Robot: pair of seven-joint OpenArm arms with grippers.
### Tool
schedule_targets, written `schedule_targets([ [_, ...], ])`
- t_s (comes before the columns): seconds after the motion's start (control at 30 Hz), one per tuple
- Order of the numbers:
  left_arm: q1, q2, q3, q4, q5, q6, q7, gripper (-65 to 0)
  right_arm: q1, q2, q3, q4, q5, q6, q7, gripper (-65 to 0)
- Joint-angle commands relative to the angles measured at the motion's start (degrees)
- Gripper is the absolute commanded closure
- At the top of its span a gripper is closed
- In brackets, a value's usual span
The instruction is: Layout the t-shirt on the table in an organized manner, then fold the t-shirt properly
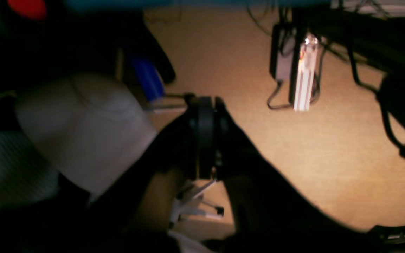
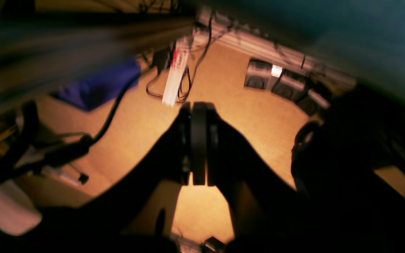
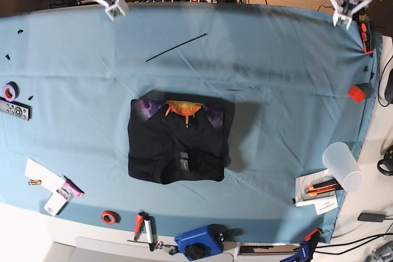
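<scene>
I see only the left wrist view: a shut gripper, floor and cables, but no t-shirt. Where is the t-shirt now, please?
Observer: The t-shirt lies in the middle of the table, folded to a compact rectangle, with the orange print at its far edge.
Operator: Does the right gripper hold something?
Observer: No. The right gripper is shut on nothing, and it points at the floor, off the table.
</scene>
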Motion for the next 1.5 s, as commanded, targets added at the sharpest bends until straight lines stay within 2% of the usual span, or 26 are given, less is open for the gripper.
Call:
schedule_targets([
  [0.0, 1.7, -0.5, -0.3, 0.9, 0.3, 0.2, -0.6, 0.0, -1.3, 0.5, 0.2, 0.8, -0.8, 0.2, 0.3, 0.0],
  [0.13, 5.3, 1.7, -0.3, 0.5, 0.3, 0.1, -2.2, 0.0, -4.4, 0.5, 0.2, -1.4, -6.3, 0.1, 1.0, 0.0],
  [0.4, 7.5, 5.5, -0.1, -7.8, -5.7, -7.0, -4.6, 0.0, -4.5, 0.5, 0.2, -16.3, -7.2, 0.9, 4.4, 0.0],
  [0.5, 6.5, 7.1, -0.1, -12.7, -5.7, -7.4, -8.0, 0.0, -2.1, 0.5, 0.1, -23.4, -9.9, 2.3, 4.7, 0.0],
  [0.7, 2.3, 8.2, -0.1, -24.5, -4.3, -7.5, -9.0, 0.0, 5.6, 0.8, 0.0, -39.1, -10.1, 3.6, 5.7, 0.0],
  [0.83, -0.9, 8.8, -0.1, -34.3, -4.2, -10.3, -12.8, 0.0, 10.6, 3.0, -1.6, -48.8, -10.1, 4.0, 7.9, 0.0],
  [0.97, -5.9, 10.2, -0.1, -46.0, -3.9, -14.6, -20.7, 0.0, 15.7, 5.9, -6.4, -58.2, -10.4, 3.9, 11.3, 0.0],
  [1.03, -9.1, 11.0, -0.1, -52.8, -2.1, -17.3, -24.6, 0.0, 18.2, 6.8, -9.6, -62.9, -12.5, 3.9, 14.6, 0.0],
  [1.1, -12.8, 11.6, -0.1, -59.7, 0.0, -18.9, -29.2, 0.0, 20.8, 7.5, -12.9, -67.8, -15.6, 3.8, 20.3, 0.0],
  [1.4, -25.9, 11.7, -0.1, -88.4, 1.5, -19.1, -52.1, 0.0, 33.4, 8.2, -28.1, -88.6, -23.6, 3.8, 45.8, 0.0],
  [1.47, -28.0, 11.7, -0.1, -92.4, 5.2, -19.1, -55.1, 0.0, 35.7, 8.2, -31.6, -92.3, -26.1, 3.3, 51.1, 0.0],
])
